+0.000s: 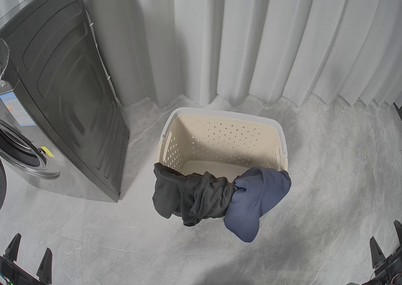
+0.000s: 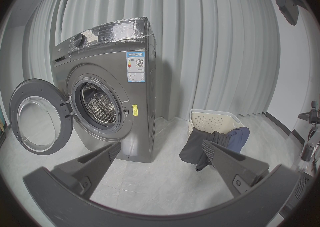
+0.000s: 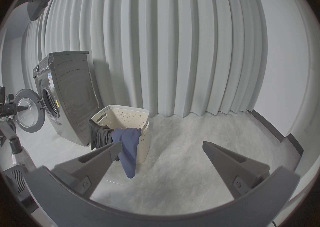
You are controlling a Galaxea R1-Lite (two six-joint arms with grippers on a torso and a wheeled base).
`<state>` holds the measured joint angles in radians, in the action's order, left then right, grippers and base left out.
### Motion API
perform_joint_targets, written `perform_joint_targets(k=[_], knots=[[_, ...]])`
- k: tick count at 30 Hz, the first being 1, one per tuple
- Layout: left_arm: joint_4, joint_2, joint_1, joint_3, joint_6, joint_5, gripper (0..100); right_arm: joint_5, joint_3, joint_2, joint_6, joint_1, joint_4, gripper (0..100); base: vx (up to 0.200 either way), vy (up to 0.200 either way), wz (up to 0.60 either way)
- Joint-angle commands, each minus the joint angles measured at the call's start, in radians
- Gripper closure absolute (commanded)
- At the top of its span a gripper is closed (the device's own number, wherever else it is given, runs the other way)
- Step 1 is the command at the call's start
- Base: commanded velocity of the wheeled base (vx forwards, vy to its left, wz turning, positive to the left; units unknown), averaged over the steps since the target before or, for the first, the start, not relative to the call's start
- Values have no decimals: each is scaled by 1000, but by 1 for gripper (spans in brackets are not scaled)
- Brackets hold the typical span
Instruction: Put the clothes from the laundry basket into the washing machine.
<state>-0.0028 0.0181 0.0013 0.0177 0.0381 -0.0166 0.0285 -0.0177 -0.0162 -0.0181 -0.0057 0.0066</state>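
Note:
A cream laundry basket [image 1: 224, 116] stands on the floor ahead of me, also seen as the basket [image 2: 213, 119] and basket [image 3: 125, 117]. Over its near rim hang a dark grey garment [image 1: 190, 195] and a blue garment [image 1: 255, 202]. The grey washing machine [image 1: 63, 97] is at the left, its round door [image 2: 38, 117] swung wide and the drum [image 2: 100, 105] showing. My left gripper [image 1: 28, 253] is low at the left, open and holding nothing. My right gripper [image 1: 387, 242] is low at the right, open with nothing in it. Both are well short of the basket.
White pleated curtains [image 1: 251, 26] hang behind the basket and machine. Bare grey tiled floor [image 1: 343, 164] lies around the basket. A dark skirting [image 3: 276, 131] runs along the wall at the right.

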Motion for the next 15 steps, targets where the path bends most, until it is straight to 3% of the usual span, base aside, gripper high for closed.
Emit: perform_joint_targets(k=[1,3,4,7,11,15], knots=[[0,-15,0,-18,0,0,0,1,2,16,-11,1,-2,0,0,0,0],[0,-15,0,-18,-1,0,0,2,-113,-10,3,-8,15,0,0,0,0],[0,-15,0,-18,-1,1,0,2,-123,-15,4,-8,16,0,0,0,0],[0,-15,0,-18,-7,7,0,7,-292,-206,20,1,26,0,0,0,0],[0,-15,0,-18,-9,7,0,24,-331,-389,23,1,1,0,0,0,0],[1,-17,0,-18,-15,4,0,76,-334,-481,23,0,-23,0,0,0,0]])
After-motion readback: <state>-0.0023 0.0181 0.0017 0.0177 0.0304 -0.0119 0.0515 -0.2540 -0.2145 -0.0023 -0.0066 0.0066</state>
